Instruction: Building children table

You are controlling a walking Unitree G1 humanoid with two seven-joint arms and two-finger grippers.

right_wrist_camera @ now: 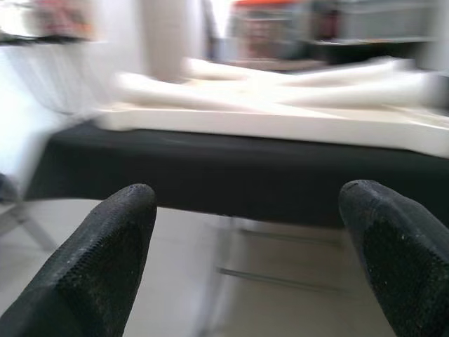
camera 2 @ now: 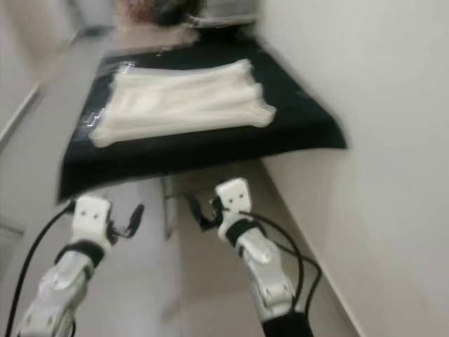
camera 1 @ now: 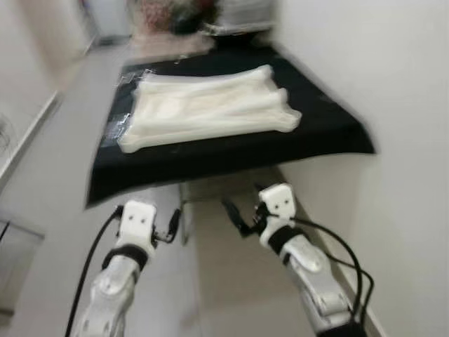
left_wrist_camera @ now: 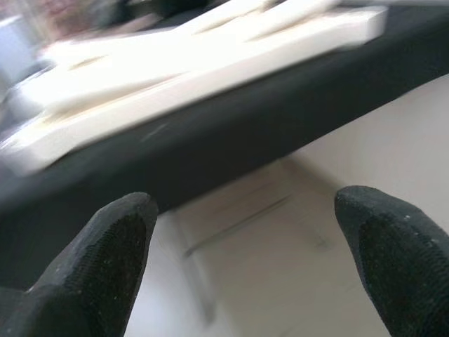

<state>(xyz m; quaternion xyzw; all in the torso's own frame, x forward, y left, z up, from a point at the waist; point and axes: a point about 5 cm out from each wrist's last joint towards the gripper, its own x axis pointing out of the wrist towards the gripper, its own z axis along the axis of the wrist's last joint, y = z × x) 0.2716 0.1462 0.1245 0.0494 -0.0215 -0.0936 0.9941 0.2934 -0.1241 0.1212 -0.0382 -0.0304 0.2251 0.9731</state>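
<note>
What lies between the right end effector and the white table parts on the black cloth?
In the right wrist view, the black cloth's draped front edge lies between the open right end effector and the white table parts; nothing else intervenes.

Table parts (camera 1: 210, 105) on cloth (camera 1: 231, 151)

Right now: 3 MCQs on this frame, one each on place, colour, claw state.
1. Where do the white table parts lie?
A. on the floor
B. on the black-covered table
C. in the left claw

2. What colour is the cloth?
A. black
B. red
C. white

3. How are the two claws?
A. both shut on parts
B. one open, one shut
C. both open, holding nothing

Answers:
1 B, the parts rest on the cloth top.
2 A, the cover is black.
3 C, the left claw and right claw show spread fingers with nothing between.
</note>
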